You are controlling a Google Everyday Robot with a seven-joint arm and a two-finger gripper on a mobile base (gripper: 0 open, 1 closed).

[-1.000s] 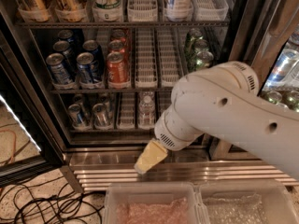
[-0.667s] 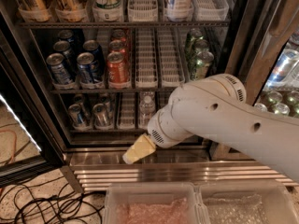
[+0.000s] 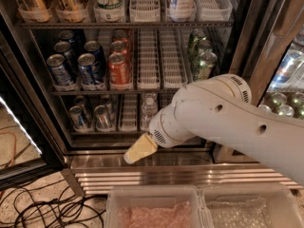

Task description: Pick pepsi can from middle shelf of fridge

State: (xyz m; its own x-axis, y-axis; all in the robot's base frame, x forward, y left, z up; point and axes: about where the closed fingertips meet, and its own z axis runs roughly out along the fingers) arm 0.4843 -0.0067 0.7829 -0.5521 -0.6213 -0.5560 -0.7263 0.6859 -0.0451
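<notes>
The gripper (image 3: 137,151) hung low in front of the fridge (image 3: 247,42), well below the orange-red can (image 3: 118,69) and a little to its right in the view, level with the steel base rails (image 3: 166,175). It showed as one cream wedge, and I could not tell whether it was open or closed.

The pepsi can (image 3: 90,68) stood at the front of the middle shelf (image 3: 156,92), just beside the orange-red can on its left in the view. Another blue can (image 3: 60,70) stood further left, and more stood behind.

That crowding was the main hazard. A climb from so far below the orange-red can could have caught the rack edge beneath it. An approach drifting slightly right could have closed on the orange-red can instead, or shoved it over.

The bulky white arm (image 3: 228,122) filled the view below and to the right of the orange-red can. It might have brushed the green cans (image 3: 204,63) on the same level. A smooth, possibly damp can could also have slipped from a shallow grasp.
</notes>
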